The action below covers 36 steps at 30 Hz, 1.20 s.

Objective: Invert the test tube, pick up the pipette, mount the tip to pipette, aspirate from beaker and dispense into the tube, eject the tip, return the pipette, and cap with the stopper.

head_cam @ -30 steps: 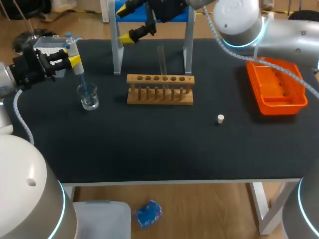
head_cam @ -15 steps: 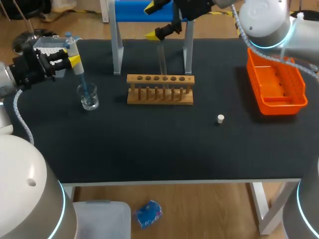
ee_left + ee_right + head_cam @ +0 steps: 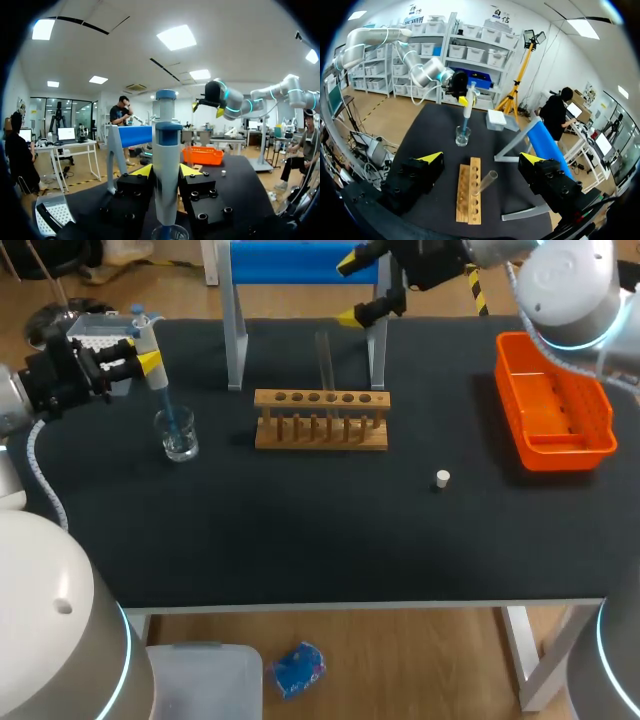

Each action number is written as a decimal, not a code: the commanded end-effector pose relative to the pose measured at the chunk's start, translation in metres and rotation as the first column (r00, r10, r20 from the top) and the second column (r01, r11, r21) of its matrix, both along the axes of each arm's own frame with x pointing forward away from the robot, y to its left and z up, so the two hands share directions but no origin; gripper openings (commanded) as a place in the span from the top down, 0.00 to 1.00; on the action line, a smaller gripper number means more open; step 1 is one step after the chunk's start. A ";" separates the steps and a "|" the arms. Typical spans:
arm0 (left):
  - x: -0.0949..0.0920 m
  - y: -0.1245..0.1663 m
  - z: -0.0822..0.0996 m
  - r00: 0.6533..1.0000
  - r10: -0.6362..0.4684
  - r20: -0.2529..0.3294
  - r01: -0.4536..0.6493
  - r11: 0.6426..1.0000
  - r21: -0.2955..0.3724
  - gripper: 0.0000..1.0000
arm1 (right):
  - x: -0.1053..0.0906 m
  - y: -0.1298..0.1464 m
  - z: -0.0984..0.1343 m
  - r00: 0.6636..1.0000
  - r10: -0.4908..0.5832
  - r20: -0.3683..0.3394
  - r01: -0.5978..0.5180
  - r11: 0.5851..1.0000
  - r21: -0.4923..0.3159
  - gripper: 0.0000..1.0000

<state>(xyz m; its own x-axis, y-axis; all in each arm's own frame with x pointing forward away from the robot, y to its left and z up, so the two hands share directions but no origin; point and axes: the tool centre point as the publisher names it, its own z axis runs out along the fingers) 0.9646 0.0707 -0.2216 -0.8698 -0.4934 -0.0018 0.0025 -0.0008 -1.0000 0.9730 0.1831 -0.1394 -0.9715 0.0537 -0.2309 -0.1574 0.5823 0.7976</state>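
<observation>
My left gripper is shut on the white pipette, held upright with its tip down in the glass beaker. In the left wrist view the pipette stands between the fingers, above the beaker. A clear test tube stands mouth-up in the wooden rack. The white stopper lies on the mat to the rack's front right. My right gripper hangs open and empty high above the back edge. From there it looks down on the tube, the rack and the beaker.
A blue-barred pipette stand straddles the back of the table behind the rack. An orange tray sits at the right. A tip box is behind my left gripper. The black mat in front is bare except for the stopper.
My right arm has swung to the right along the back of the table, its gripper staying open. The left arm, pipette and beaker have not moved.
</observation>
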 end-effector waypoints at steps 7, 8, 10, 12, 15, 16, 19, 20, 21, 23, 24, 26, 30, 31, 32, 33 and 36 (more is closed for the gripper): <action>0.000 0.000 0.000 1.000 0.000 0.000 0.000 1.000 -0.001 1.00 | 0.009 -0.027 -0.037 0.999 0.002 -0.053 0.000 0.999 0.035 0.00; 0.000 0.000 0.000 1.000 0.000 0.000 0.000 1.000 -0.001 1.00 | 0.010 -0.027 -0.041 0.998 0.005 -0.058 -0.003 0.999 0.038 0.00; 0.000 0.000 0.000 1.000 0.000 0.000 0.000 1.000 -0.001 1.00 | 0.013 -0.028 -0.049 0.998 0.011 -0.067 -0.008 0.999 0.038 0.00; 0.000 0.000 0.000 1.000 0.000 0.000 0.000 1.000 -0.001 1.00 | 0.016 -0.028 -0.055 0.997 0.015 -0.078 -0.012 0.999 0.041 0.00; 0.000 0.000 0.000 1.000 0.000 0.000 0.000 1.000 -0.001 1.00 | 0.019 -0.028 -0.062 0.996 0.019 -0.090 -0.015 0.999 0.045 0.00; 0.000 0.000 0.000 1.000 0.000 0.000 0.000 1.000 -0.001 1.00 | 0.020 -0.027 -0.064 0.996 0.021 -0.091 -0.016 0.999 0.045 0.00; 0.000 0.000 0.000 1.000 0.000 0.000 0.000 1.000 -0.001 1.00 | 0.021 -0.026 -0.069 0.994 0.032 -0.103 -0.027 0.998 0.049 0.00; 0.000 0.000 0.000 1.000 0.000 0.000 0.000 1.000 -0.001 1.00 | 0.022 -0.026 -0.071 0.994 0.035 -0.105 -0.030 0.998 0.050 0.00; 0.000 0.000 0.000 1.000 0.000 0.000 0.000 1.000 -0.001 1.00 | 0.022 -0.025 -0.072 0.993 0.045 -0.110 -0.039 0.998 0.052 0.00; 0.000 0.000 0.000 1.000 0.000 0.000 0.000 1.000 -0.001 1.00 | 0.022 -0.023 -0.075 0.992 0.055 -0.115 -0.050 0.997 0.050 0.00; 0.000 0.000 0.000 1.000 0.000 0.000 0.000 1.000 -0.001 1.00 | 0.022 -0.022 -0.077 0.991 0.057 -0.117 -0.052 0.997 0.050 0.00; 0.000 0.000 0.000 1.000 0.000 0.000 0.000 1.000 -0.001 1.00 | 0.023 -0.021 -0.080 0.990 0.062 -0.128 -0.056 0.997 0.049 0.00; 0.000 0.000 0.000 1.000 0.000 0.000 0.000 1.000 -0.001 1.00 | 0.024 -0.017 -0.088 0.983 0.086 -0.159 -0.081 0.996 0.041 0.00; 0.000 0.000 0.000 1.000 0.000 0.000 0.000 1.000 -0.001 1.00 | 0.025 -0.016 -0.089 0.981 0.097 -0.165 -0.092 0.995 0.042 0.00; 0.000 0.000 0.000 1.000 0.000 0.000 0.000 1.000 -0.001 1.00 | 0.025 -0.015 -0.091 0.980 0.102 -0.169 -0.097 0.995 0.039 0.00; 0.000 0.000 0.000 1.000 0.000 0.000 0.000 1.000 -0.001 1.00 | 0.026 -0.015 -0.093 0.979 0.103 -0.174 -0.098 0.995 0.034 0.00; 0.000 0.000 0.000 1.000 0.000 0.000 0.000 1.000 -0.001 1.00 | 0.028 -0.014 -0.098 0.975 0.113 -0.192 -0.109 0.994 0.029 0.00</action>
<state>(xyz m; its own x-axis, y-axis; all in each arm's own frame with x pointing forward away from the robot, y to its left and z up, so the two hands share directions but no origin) 0.9646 0.0707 -0.2216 -0.8698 -0.4934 -0.0018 0.0025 -0.0008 -1.0000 0.9916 0.1662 -0.2347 -0.9980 -0.0280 -0.0572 -0.0632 0.5514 0.8319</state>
